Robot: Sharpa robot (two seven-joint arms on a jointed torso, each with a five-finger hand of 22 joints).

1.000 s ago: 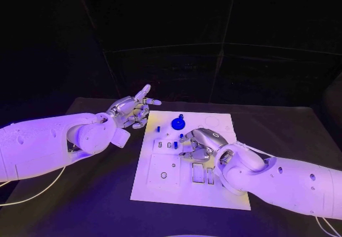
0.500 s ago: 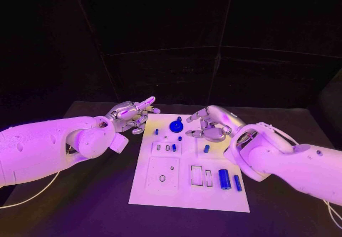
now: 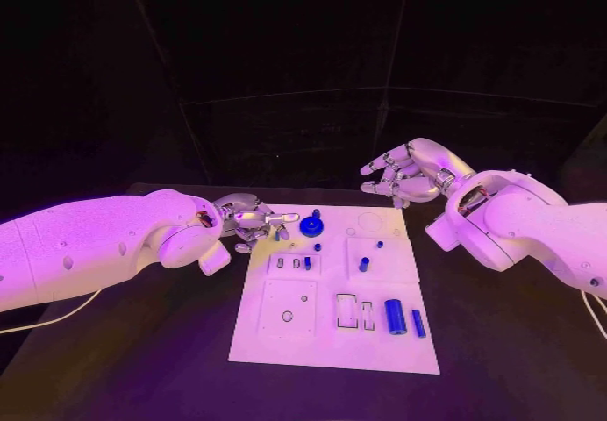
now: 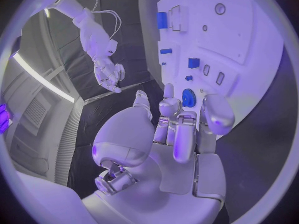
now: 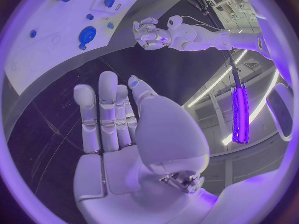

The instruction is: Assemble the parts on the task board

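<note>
cylinder part [image 3: 396,316] | lying flat | axis along task board [image 3: 303,342] length

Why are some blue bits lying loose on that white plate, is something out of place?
Nothing looks damaged. A blue cylinder and a thinner blue bar lie flat on the task board beside its slots, seemingly waiting to be assembled. Neither hand holds anything.

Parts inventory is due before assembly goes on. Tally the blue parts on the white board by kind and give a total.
Round toothed disc: 1
Long cylinders lying flat: 2
Small pegs: 6
Total: 9 blue parts on the task board
</note>
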